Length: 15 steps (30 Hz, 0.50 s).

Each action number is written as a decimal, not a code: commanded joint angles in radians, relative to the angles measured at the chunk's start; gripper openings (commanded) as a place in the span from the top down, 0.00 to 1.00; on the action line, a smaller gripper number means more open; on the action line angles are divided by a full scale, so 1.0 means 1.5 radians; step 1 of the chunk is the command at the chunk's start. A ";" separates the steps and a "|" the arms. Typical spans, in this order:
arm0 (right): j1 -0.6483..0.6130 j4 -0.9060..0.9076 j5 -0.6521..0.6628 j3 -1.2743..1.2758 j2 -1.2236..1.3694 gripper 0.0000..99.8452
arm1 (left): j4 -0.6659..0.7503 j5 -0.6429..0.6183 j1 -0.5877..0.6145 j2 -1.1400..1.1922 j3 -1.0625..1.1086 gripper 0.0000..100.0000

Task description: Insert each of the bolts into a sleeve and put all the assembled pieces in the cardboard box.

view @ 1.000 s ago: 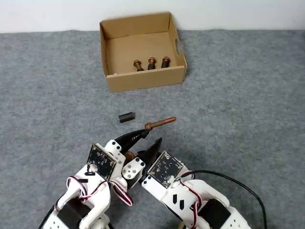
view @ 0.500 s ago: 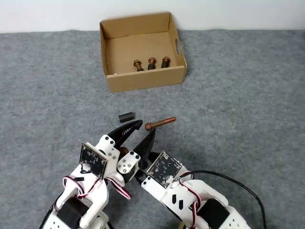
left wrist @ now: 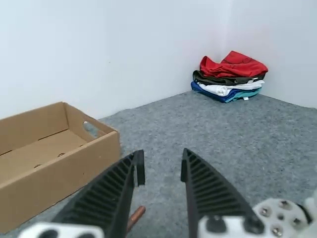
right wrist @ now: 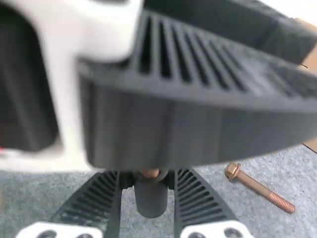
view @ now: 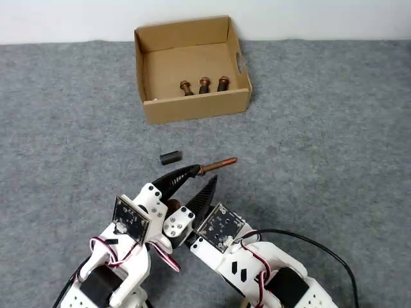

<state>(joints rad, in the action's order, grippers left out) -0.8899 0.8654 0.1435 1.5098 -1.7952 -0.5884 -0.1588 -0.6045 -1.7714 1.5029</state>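
- Grey carpet (view: pixel 334 128) runs up to a white wall, and folded clothes (left wrist: pixel 230 77) sit in the far corner.
- The box (view: pixel 192 106) stands at the far side, with three pieces (view: pixel 204 85) in a row along its near wall.
- The bolt (view: pixel 221 163) lies flat on the carpet between the box and the arms. The loose sleeve (view: pixel 170 156) lies near its head end, not touching it.
- The left claw (view: pixel 186 172) hangs over the bolt's head end, released, with nothing between its fingers. In its wrist view a bit of copper shank shows under one finger.
- The right claw (view: pixel 207 189) is just beside it, clenched on a held sleeve (right wrist: pixel 148 196) that has a copper end showing at its top.
- The step looks like the left claw pressing another bolt down into the sleeve that the right claw holds. It should keep pressing on that bolt's head until it is seated.
- The bolt is copper-coloured, long and thin, with a flanged hex head and thread towards the tip. Being round, it may roll when nudged.
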 commanded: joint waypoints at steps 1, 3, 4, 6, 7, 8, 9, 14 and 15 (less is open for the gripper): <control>-0.008 -0.024 0.036 -0.011 -0.002 0.99 | 0.024 -0.006 -0.002 -0.002 0.007 0.88; -0.011 -0.028 0.049 -0.011 -0.002 0.99 | 0.024 -0.006 -0.001 -0.002 0.010 0.88; -0.012 -0.028 0.052 -0.011 -0.002 0.99 | 0.024 -0.006 -0.001 -0.003 0.010 0.88; -0.013 -0.027 0.050 -0.011 -0.002 0.99 | 0.024 -0.006 0.000 -0.003 0.007 0.88; -0.013 -0.025 0.050 -0.011 -0.003 0.99 | 0.023 -0.006 0.005 -0.003 0.005 0.88; -0.013 -0.024 0.049 -0.011 -0.005 0.99 | 0.021 -0.006 0.013 -0.003 0.004 0.88; -0.013 -0.023 0.049 -0.011 -0.006 0.99 | 0.020 -0.006 0.025 -0.003 -0.001 0.88; -0.010 -0.023 0.048 -0.011 -0.007 0.99 | -0.026 -0.006 0.070 -0.003 -0.071 0.88; -0.010 -0.023 0.048 -0.011 -0.007 0.99 | -0.042 -0.006 0.076 -0.004 -0.090 0.88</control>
<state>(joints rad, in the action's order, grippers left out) -0.8976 0.8546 0.2079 1.5175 -1.7952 -0.6022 -0.1588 -0.5201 -1.7729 1.4630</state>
